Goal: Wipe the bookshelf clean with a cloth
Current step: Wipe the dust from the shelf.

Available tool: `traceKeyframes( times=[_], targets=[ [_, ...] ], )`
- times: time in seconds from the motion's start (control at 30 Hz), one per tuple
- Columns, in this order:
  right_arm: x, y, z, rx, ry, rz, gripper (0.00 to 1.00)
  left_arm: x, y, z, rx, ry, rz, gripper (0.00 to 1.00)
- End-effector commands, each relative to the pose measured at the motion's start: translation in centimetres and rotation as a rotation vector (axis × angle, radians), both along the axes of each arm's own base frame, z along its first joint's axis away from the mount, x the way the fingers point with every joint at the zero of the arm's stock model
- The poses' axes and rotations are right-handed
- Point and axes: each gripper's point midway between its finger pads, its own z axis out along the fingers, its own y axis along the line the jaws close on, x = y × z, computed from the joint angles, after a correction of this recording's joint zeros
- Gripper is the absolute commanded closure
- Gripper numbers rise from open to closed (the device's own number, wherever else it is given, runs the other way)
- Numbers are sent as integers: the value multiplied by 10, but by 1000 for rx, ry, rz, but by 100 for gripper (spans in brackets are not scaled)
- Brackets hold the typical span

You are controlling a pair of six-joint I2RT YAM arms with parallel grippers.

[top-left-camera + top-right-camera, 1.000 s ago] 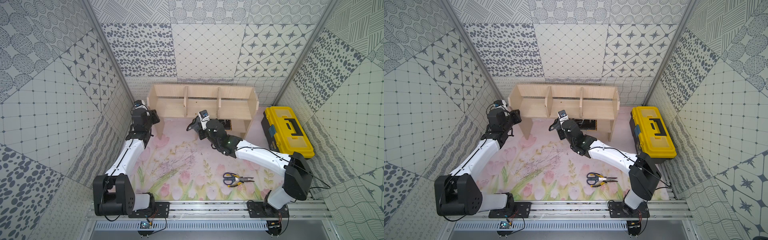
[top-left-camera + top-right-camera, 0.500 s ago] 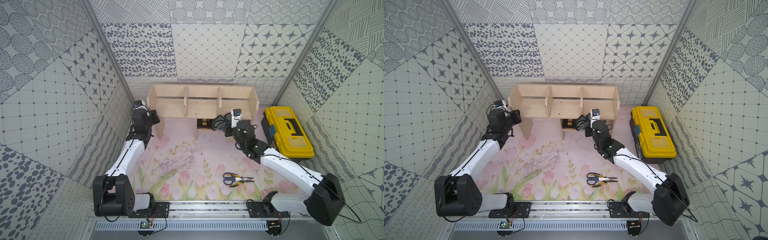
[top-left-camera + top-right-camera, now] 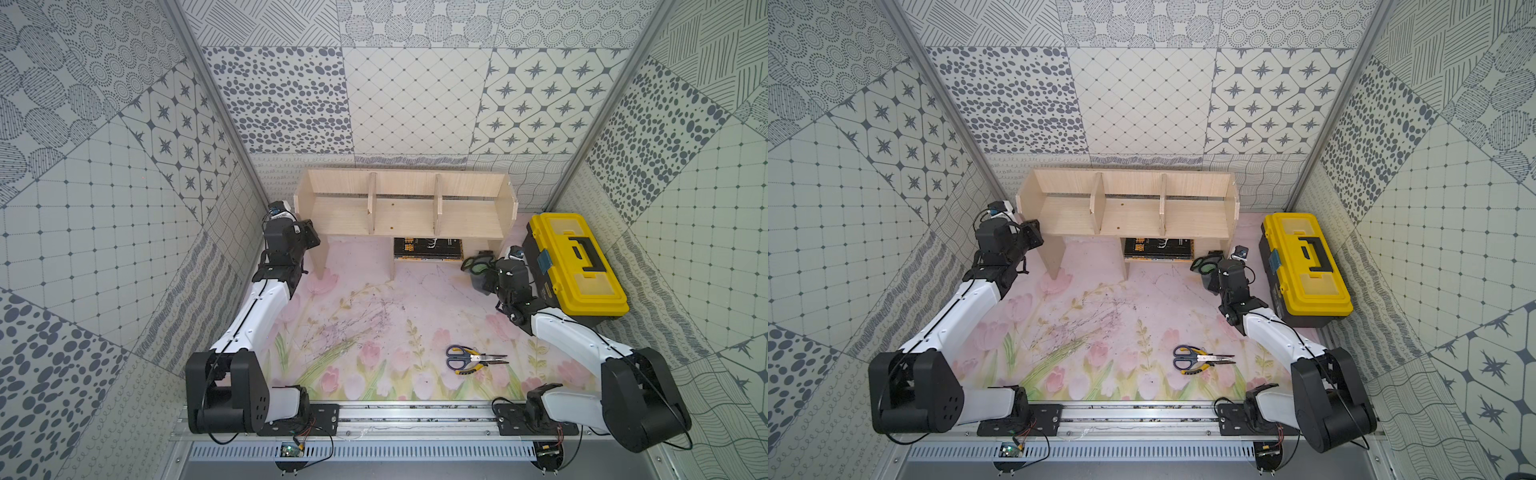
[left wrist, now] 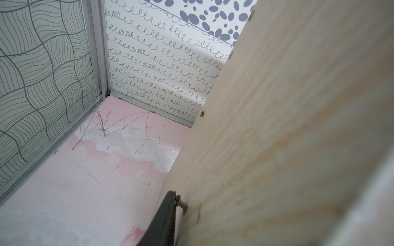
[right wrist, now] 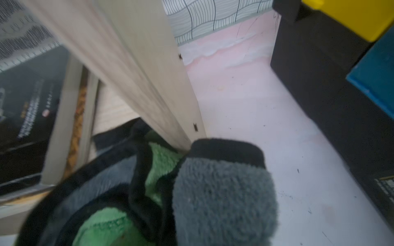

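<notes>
The pale wood bookshelf (image 3: 407, 216) (image 3: 1129, 216) stands at the back of the mat. My left gripper (image 3: 309, 237) (image 3: 1034, 235) is clamped on its left side panel. In the left wrist view one dark finger (image 4: 164, 219) lies against the panel's outer face (image 4: 287, 127), and the other finger is hidden behind it. My right gripper (image 3: 484, 276) (image 3: 1214, 274) is shut on the grey and green cloth (image 3: 476, 266) (image 3: 1204, 264). The bunched cloth (image 5: 213, 191) sits at the front foot of the right side panel (image 5: 138, 74) and hides the fingers.
A yellow and black toolbox (image 3: 575, 266) stands just right of my right wrist. Dark books (image 3: 428, 248) lie on the small lower shelf. Scissors (image 3: 473, 359) lie on the mat near the front. Patterned walls close in on three sides.
My right arm has swept the cloth to the right, from the front of the shelf's middle to the right side panel's foot. The left arm has stayed put.
</notes>
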Motion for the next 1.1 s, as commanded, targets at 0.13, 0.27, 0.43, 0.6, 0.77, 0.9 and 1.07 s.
traceKeyframes(
  times=[0.13, 0.27, 0.43, 0.6, 0.77, 0.9, 1.07],
  targets=[
    [21, -3, 92, 1, -184, 10, 100, -5, -4, -11, -13, 46, -9, 100],
    [15, -7, 152, -28, -312, 17, 100, -6, -3, -11, -9, 46, -4, 100],
    [13, -10, 142, -48, -297, 6, 100, -6, -3, -8, -10, 39, -7, 100],
    [9, -7, 52, 24, -135, -18, 100, -5, -4, -9, -11, 39, -8, 100],
    [7, -4, 18, 23, -55, -3, 100, -7, -3, -8, -7, 38, -5, 100],
    [15, -3, 69, -23, -139, 24, 100, -6, -2, -9, -3, 40, -4, 100],
    [12, 17, 140, -48, -285, 87, 100, -6, -3, -9, 0, 40, -5, 100]
  ],
)
